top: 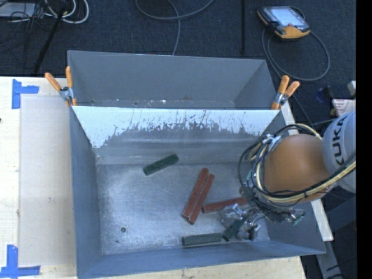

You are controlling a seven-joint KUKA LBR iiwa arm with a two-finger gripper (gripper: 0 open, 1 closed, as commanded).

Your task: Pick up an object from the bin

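Hovering at the near right corner of the bin (86, 185), the end effector (239, 225), its opening unclear, was over the right end of a dark flat bar (202, 240), likely light and stiff, best pinched across its width.

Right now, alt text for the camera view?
The gripper is at the lower right of the grey metal bin, beside a short reddish bar and a dark flat bar. Two reddish bars and a dark green bar lie further left.
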